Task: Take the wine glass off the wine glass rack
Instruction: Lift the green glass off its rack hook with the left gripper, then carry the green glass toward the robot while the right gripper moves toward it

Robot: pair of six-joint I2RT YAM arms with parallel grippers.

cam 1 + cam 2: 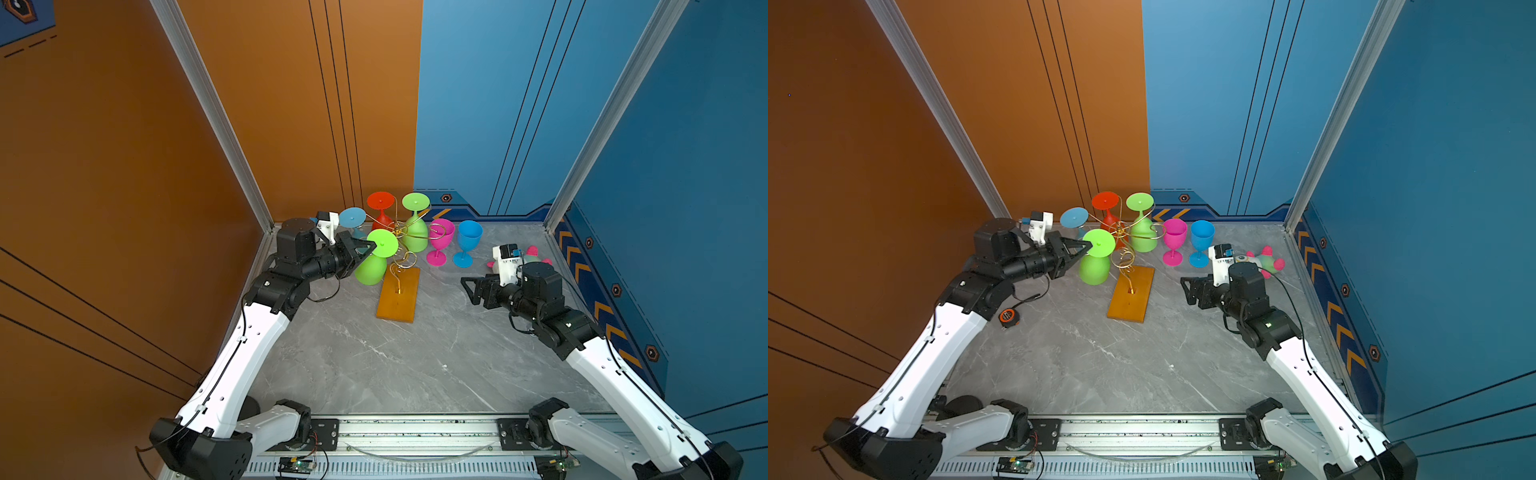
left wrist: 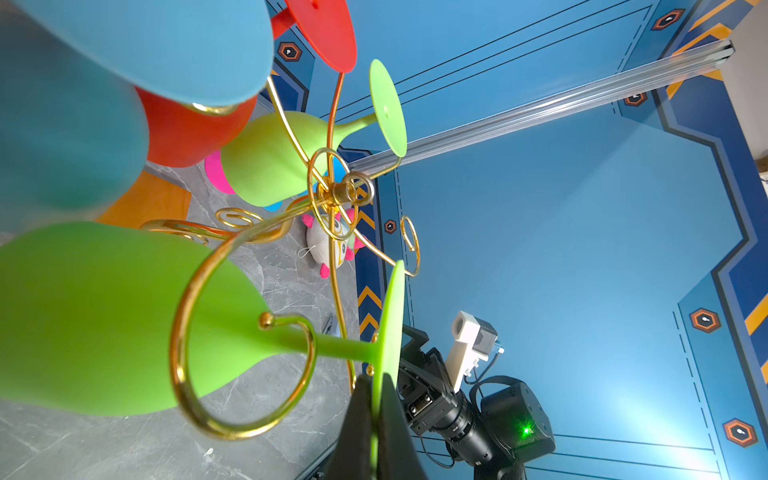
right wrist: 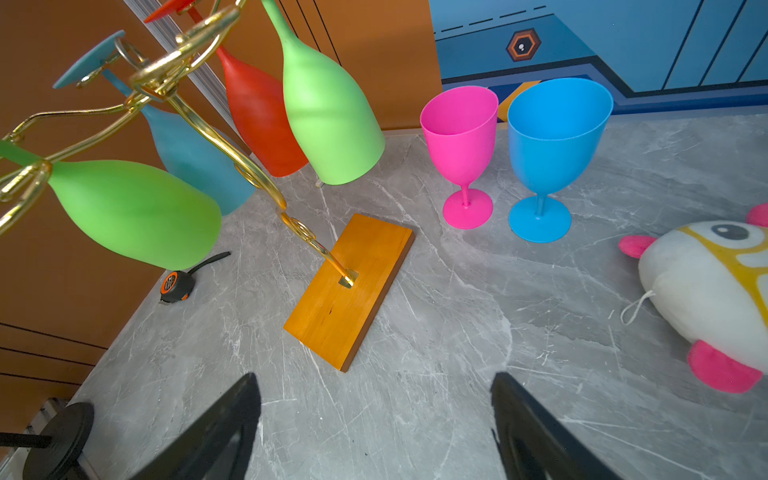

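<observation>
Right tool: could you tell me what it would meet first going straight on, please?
Probably the wooden base of the wine glass rack; how high the right tool rides is unclear.

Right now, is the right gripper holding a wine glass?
No, the right gripper is open with nothing between its jaws, above the table.

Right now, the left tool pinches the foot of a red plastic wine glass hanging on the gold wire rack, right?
No: the left tool pinches the foot of a green plastic wine glass on the gold wire rack, not red; see the left wrist view.
</observation>
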